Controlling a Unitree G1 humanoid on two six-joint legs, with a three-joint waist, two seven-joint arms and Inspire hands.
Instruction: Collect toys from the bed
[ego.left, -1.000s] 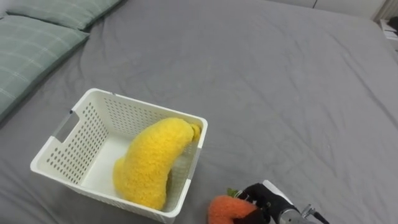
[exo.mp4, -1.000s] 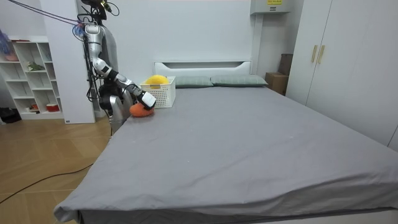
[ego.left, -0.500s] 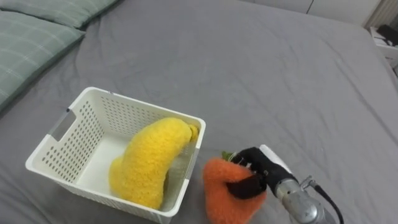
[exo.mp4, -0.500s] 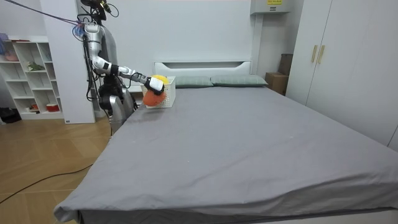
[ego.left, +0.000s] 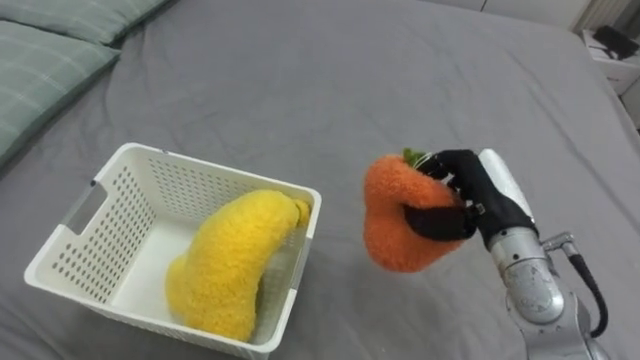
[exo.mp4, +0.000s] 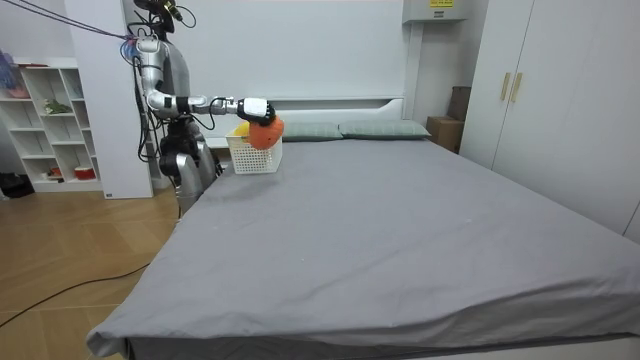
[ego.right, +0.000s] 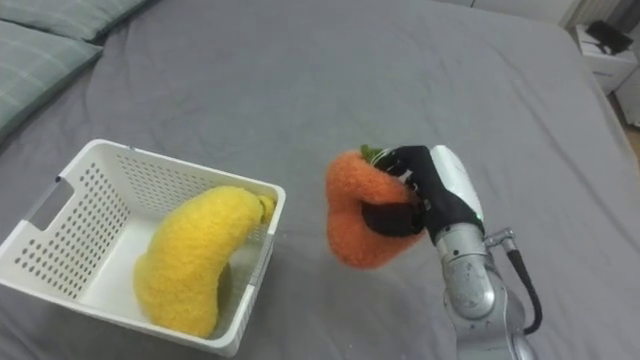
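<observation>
Your right hand (ego.left: 482, 200) is clamped on the orange plush toy (ego.left: 392, 232). The dark fingers curl over its upper edge and the thumb crosses its front, pressing a dent into the pile. The toy hangs clear of the sheet, in the air over the grey bed (ego.left: 400, 80).

The toy's long axis is near upright. A green leafy tuft sits at the top, right by the fingertips, and the rounded fat end points down. It is a fuzzy, soft, lumpy cone, bent at the grip.

Left of the hand and lower sits the white basket (ego.left: 88, 232), well apart from the toy. It is rigid plastic and rectangular, with perforated walls and a slot handle on its left end. A yellow plush banana (ego.left: 228, 268) lies in it, curved, with the same fuzzy pile. Its long axis runs from the near side up to the corner nearest your hand, with the tip resting on the rim there.

Far left of the hand is a green checked pillow (ego.left: 40, 70).

In the room view you stand at the bedside near the headboard. The right arm is stretched level and the toy only lines up with the basket's right end.
</observation>
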